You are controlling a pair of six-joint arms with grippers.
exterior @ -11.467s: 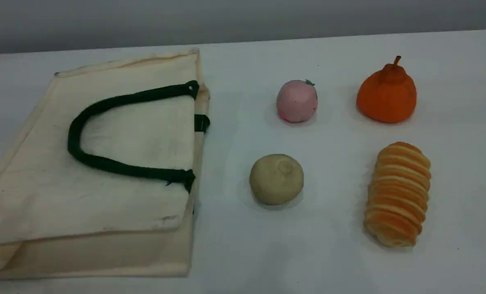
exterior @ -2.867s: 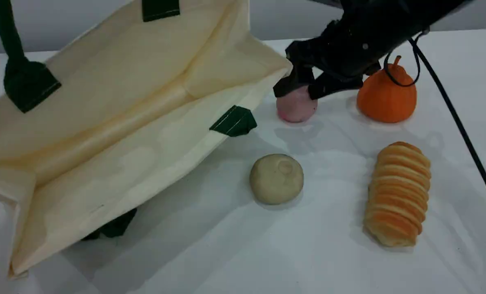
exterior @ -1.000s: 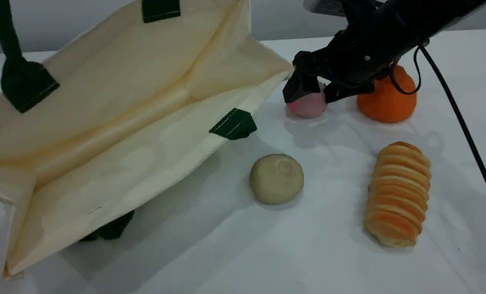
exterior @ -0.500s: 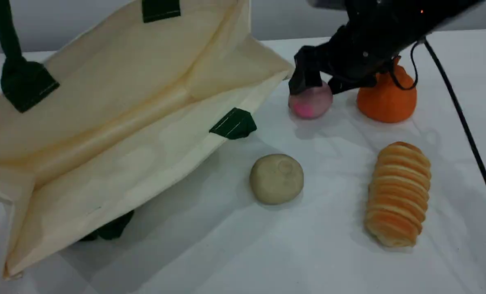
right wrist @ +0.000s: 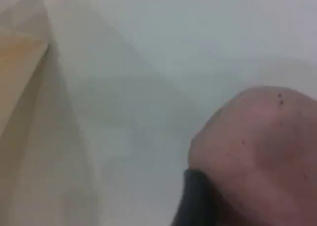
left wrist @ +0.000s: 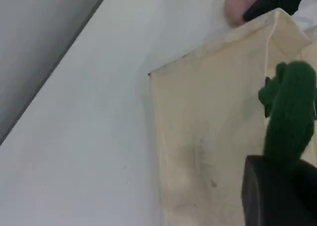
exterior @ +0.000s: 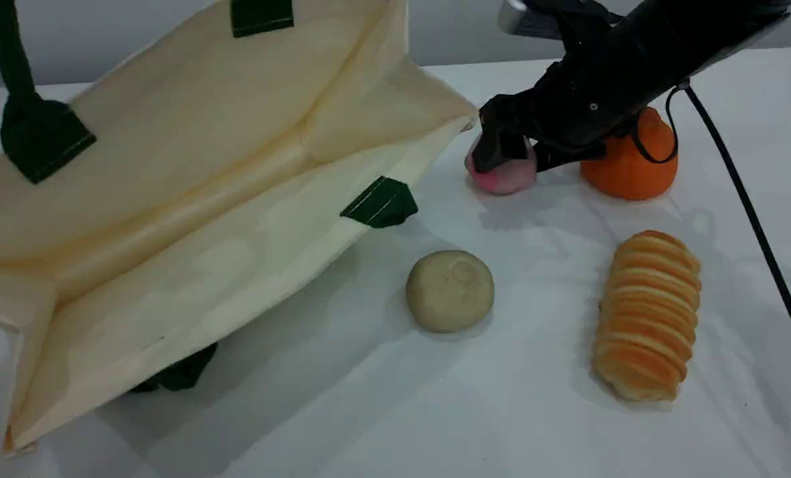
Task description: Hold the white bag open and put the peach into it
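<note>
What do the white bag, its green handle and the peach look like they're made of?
White bag: cream woven canvas, matte, holding creases. Handle: dark green braided cord, seemingly fuzzy. Peach: likely soft foam or rubber; matte, speckled pink skin.

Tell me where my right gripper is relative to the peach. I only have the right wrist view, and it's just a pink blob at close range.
Observer: In the scene view the right gripper straddles the peach, one finger on each side. The peach looks to be resting on the table.
Operator: Is the bag open?
Observer: Yes. The white bag is lifted, its mouth gaping toward the peach, which lies just outside the opening.
Operator: What's holding it up?
Observer: The left wrist view shows the left gripper clamped on the green handle.
</note>
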